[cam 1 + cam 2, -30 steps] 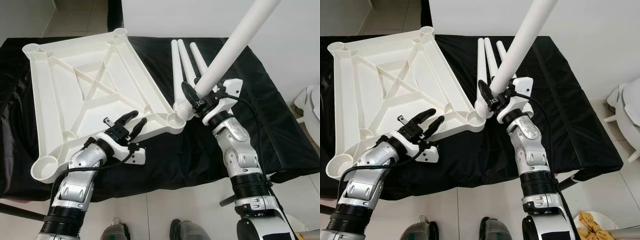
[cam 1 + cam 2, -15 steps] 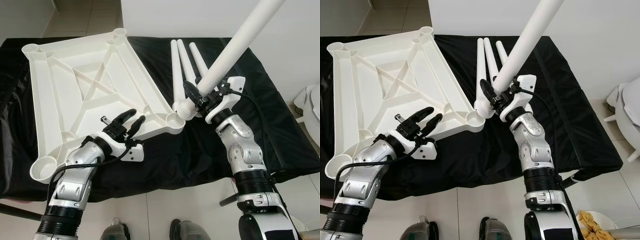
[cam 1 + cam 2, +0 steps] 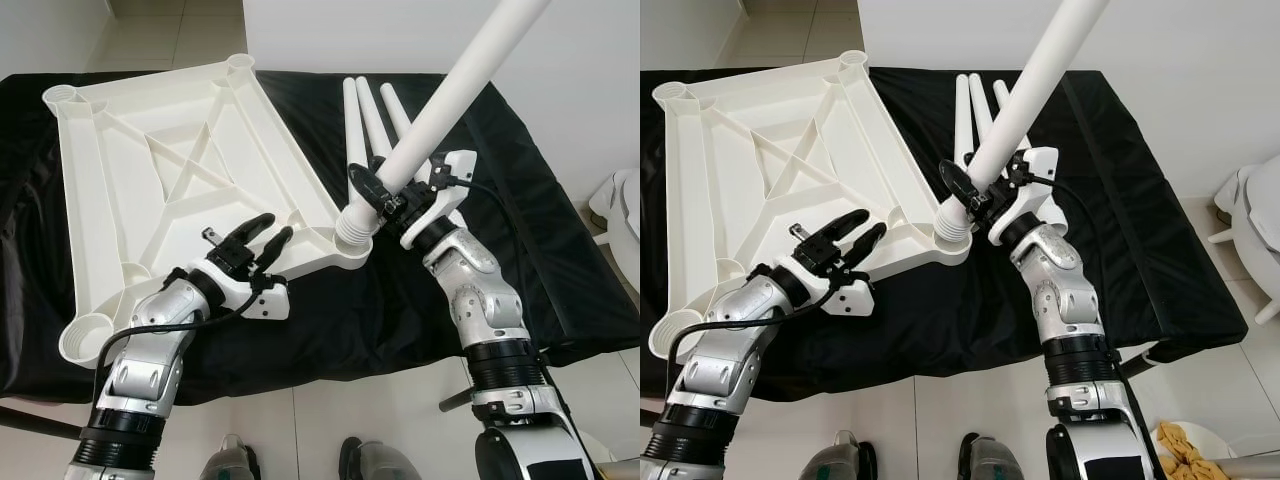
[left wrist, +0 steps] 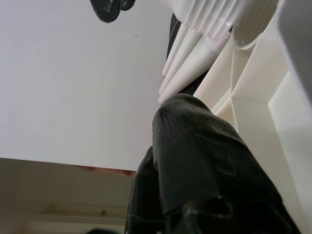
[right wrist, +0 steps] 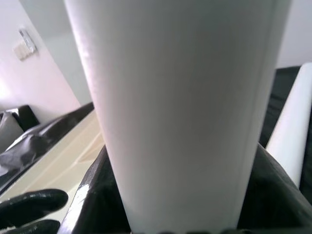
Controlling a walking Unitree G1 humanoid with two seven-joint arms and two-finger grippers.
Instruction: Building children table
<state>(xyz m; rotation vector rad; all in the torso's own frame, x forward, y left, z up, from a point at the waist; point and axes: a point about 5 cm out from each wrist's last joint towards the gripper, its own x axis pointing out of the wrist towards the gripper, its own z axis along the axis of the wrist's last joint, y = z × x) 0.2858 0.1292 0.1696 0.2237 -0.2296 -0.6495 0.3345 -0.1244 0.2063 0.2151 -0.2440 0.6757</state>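
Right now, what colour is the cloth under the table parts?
Black; the cloth shows best in the left eye view.

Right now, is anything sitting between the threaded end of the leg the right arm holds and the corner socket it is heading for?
Nothing visible blocks it. The right gripper holds the white leg, whose threaded end sits right at the near corner socket of the upturned tabletop. The left gripper is beside that corner, on the rim.

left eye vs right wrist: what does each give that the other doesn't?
Left eye: the upside-down white tabletop on the black cloth, three spare legs beside it, the left tool resting open on the tabletop's near edge, and the held leg's threaded end at the near right corner socket.
Right wrist: a close look at the black fingers pressed against the leg.
Both: the right tool shut on the white leg.
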